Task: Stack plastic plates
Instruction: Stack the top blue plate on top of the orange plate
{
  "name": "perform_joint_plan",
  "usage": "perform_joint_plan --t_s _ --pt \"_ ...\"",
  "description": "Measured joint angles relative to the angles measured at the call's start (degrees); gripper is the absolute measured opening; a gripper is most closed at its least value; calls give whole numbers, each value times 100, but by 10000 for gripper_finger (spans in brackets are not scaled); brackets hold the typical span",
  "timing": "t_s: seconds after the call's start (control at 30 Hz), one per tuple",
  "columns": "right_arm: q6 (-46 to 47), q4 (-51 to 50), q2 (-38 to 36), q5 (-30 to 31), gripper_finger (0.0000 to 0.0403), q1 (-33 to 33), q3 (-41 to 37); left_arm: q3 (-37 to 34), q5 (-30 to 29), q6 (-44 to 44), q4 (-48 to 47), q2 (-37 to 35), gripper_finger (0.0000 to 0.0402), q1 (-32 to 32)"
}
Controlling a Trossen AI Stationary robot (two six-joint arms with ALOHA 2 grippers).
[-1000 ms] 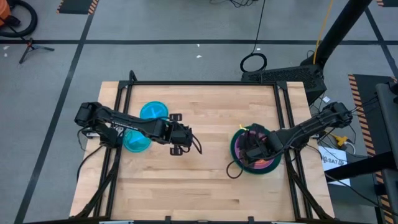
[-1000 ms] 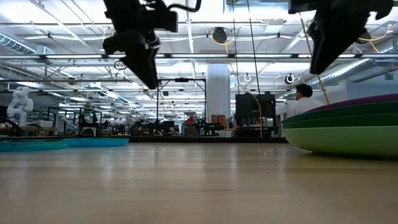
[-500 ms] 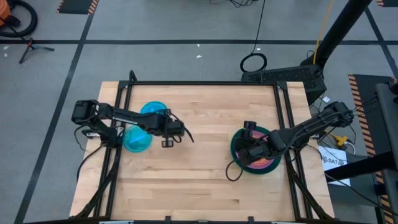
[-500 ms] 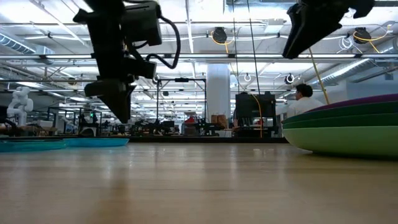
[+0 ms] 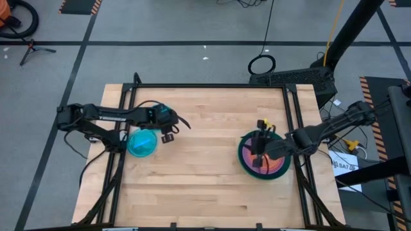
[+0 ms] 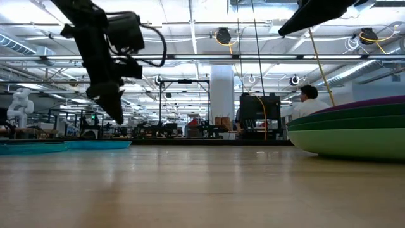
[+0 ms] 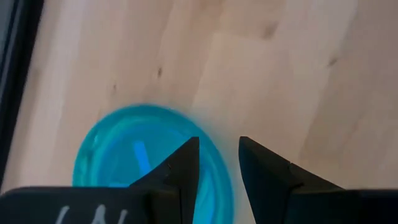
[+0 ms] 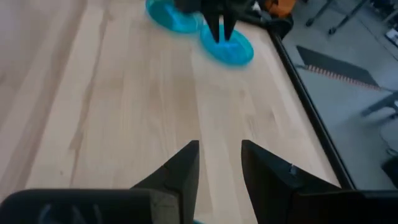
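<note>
— So where are the plates right now?

— Most sit in a stack (image 5: 264, 160) at the right side of the table (image 5: 205, 186), orange on top over purple and greens. Two blue plates lie apart at the left: the nearer plate (image 5: 142, 143) fully in sight, the farther plate (image 8: 166, 14) partly under the left arm.

— And the hands?

— The left gripper (image 5: 168, 135) hangs above the table just beside the farther blue plate, fingers a small gap apart, holding nothing. The right gripper (image 5: 259, 144) hovers over the stack, also slightly parted and empty.

— Which step is this, then?

— Fetching a blue plate, I'd judge. Next the left gripper must drop to the rim, straddle the edge and close, then carry it across to the stack.
</note>
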Motion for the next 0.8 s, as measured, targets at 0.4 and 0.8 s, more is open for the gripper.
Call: perform_joint_plan --t_s 0.4,0.8 --pt "-161 930 -389 -21 112 -84 -681 -476 -25 -620 460 83 120 393" --pt "38 920 -369 -39 112 -82 -681 -731 -18 -987 890 79 120 382"
